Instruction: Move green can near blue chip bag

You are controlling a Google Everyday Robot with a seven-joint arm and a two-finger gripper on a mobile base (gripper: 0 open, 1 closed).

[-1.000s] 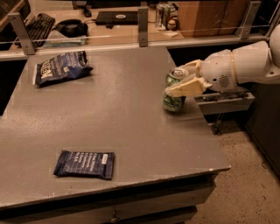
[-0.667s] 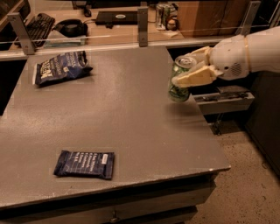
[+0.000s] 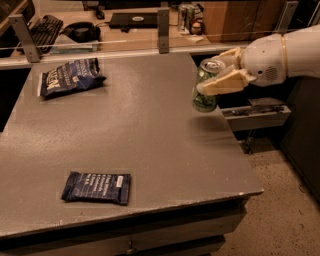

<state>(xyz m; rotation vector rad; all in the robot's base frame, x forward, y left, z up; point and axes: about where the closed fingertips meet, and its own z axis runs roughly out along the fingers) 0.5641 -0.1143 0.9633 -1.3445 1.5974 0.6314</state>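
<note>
Pinched at the right edge of the grey table (image 3: pixel 150 145): the green can (image 3: pixel 204 92), tilted a little. Not touching the tabletop but held above it. Clamped on it from the right, the gripper (image 3: pixel 216 72), cream fingers (image 3: pixel 225 82) pressing either side, one in front, one behind by the silver top. Well apart to the left, near the far corner, the blue chip bag (image 3: pixel 70 77). Towards the near edge, a flat dark blue bar packet (image 3: pixel 97 187). Beyond the table, a keyboard (image 3: pixel 42 25) and pale-labelled cans (image 3: pixel 187 12).
</note>
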